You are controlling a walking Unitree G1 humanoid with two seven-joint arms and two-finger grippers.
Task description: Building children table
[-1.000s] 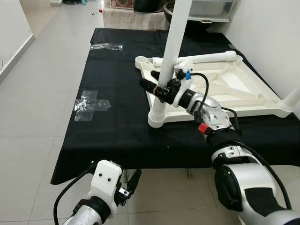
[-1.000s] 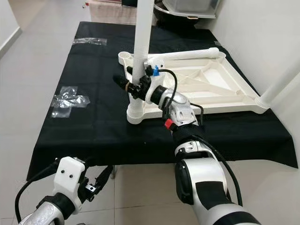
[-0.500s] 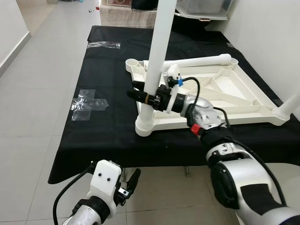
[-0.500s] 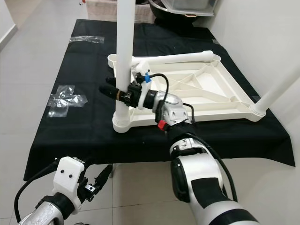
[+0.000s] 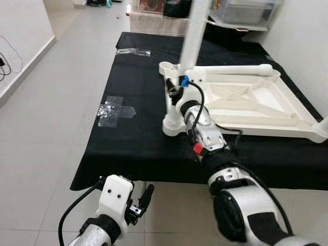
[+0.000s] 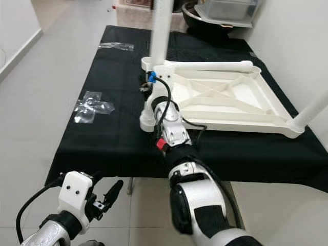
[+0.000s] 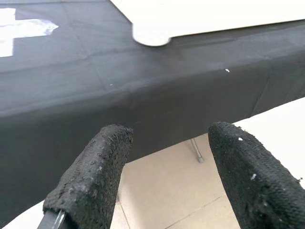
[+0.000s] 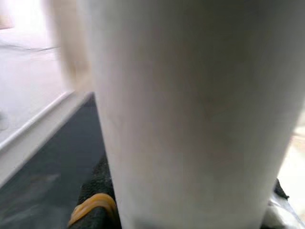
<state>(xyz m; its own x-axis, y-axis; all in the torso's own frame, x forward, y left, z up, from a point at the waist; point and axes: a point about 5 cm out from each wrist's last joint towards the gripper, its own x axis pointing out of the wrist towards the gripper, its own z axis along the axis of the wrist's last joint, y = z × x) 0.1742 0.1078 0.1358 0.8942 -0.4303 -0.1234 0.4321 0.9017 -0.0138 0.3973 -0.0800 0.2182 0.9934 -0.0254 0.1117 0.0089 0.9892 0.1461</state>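
A white children's table top [image 5: 266,125] lies upside down on a black-draped table [image 5: 133,138]. One white table leg [image 5: 193,36] stands upright in its near left corner socket [image 5: 173,125]. My right gripper [image 5: 175,92] is shut on this leg just above the socket. The right wrist view shows the leg [image 8: 190,109] very close, with a black finger [image 8: 93,205] beside it. A second leg [image 5: 236,68] lies along the top's far edge. Part of another leg [image 6: 312,110] rises at the near right corner. My left gripper [image 7: 169,133] hangs open below the table's front edge.
Two patches of clear tape [image 5: 114,107] [image 5: 132,51] are stuck on the black cloth left of the table top. A white wall runs along the right side. Bins and a shelf [image 5: 241,10] stand beyond the far end. Grey tiled floor [image 5: 46,118] lies to the left.
The whole picture has shifted, so the camera moved. My right forearm now reaches the upright leg from the front instead of from the right, still gripping it. The left arm hangs as before.
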